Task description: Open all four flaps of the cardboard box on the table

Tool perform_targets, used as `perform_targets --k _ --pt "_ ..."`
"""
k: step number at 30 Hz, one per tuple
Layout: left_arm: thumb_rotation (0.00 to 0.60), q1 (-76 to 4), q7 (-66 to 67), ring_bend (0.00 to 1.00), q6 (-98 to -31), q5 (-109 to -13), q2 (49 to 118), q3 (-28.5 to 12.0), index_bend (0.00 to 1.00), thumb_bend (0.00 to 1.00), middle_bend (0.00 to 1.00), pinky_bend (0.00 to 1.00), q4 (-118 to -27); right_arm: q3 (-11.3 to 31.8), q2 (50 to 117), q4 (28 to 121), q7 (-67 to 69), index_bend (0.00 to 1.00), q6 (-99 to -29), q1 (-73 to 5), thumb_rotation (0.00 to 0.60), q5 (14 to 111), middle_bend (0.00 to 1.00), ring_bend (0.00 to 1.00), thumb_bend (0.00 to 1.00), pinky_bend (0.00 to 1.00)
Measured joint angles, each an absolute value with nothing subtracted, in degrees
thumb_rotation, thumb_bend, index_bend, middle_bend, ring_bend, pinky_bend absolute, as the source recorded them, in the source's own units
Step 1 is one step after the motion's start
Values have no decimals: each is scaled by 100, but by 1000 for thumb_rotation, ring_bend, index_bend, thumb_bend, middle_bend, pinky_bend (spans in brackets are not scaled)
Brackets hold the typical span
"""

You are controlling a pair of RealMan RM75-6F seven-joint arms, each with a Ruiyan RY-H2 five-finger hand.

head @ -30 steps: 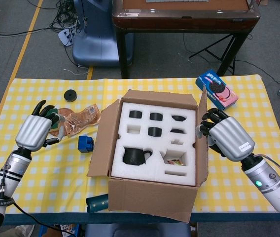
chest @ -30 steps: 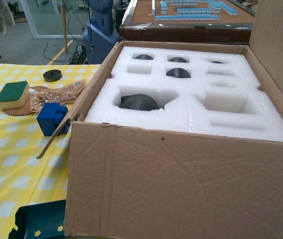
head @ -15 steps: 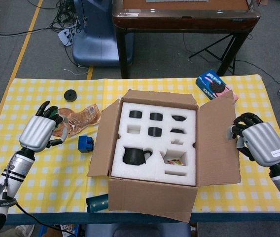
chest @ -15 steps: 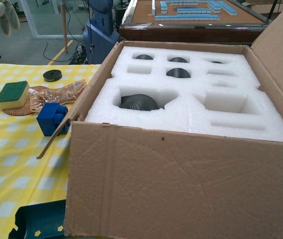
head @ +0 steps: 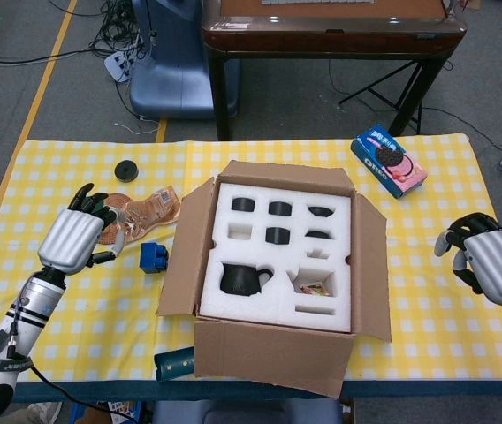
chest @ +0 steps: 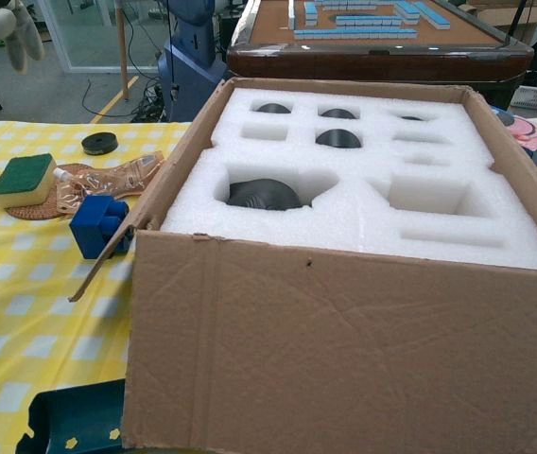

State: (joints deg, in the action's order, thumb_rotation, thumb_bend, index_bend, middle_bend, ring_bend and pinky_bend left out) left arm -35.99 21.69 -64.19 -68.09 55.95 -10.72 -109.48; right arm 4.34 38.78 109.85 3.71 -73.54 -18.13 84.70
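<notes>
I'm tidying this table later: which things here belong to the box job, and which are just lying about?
Job: cardboard box with flaps open, white foam insert, black teapot, black cups.

Lying about: cookie box, blue block, green sponge, black disc.

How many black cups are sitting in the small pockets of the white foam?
5, it seems: three in the back row, two in the second row. Others may be hidden deeper inside.

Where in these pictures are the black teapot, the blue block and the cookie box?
black teapot [head: 244,279], head view, on its round body in the foam.
blue block [chest: 98,225], chest view, on its front face.
cookie box [head: 389,160], head view, on its printed top.
</notes>
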Motion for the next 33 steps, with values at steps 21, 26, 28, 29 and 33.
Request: perform_targets --k 21,26,28,29,33 --pt "115 -2440 1545 153 -7576 -7630 5859 -460 407 567 370 0 -10467 137 4558 10351 323 184 -7767 -1164 600 8603 270 298 448 349" --pt "131 -2048 1595 154 -8006 -7673 5915 -338 404 567 366 0 -10446 86 4770 9976 592 184 -7899 -1080 600 8867 270 298 451 349" --pt "131 -1888 1603 154 -8172 -7671 5935 -301 403 567 364 0 -10424 73 4849 9836 673 184 -7954 -1063 600 8984 270 298 451 349" --pt "131 -1823 1600 154 -8234 -7668 5945 -286 403 567 363 0 -10411 71 4871 9799 691 184 -7970 -1060 600 9014 270 298 451 349" --pt "131 -1559 1571 154 -8450 -7662 6008 -211 400 567 353 0 -10344 62 4989 9654 766 184 -8040 -1036 600 9126 271 298 451 357"
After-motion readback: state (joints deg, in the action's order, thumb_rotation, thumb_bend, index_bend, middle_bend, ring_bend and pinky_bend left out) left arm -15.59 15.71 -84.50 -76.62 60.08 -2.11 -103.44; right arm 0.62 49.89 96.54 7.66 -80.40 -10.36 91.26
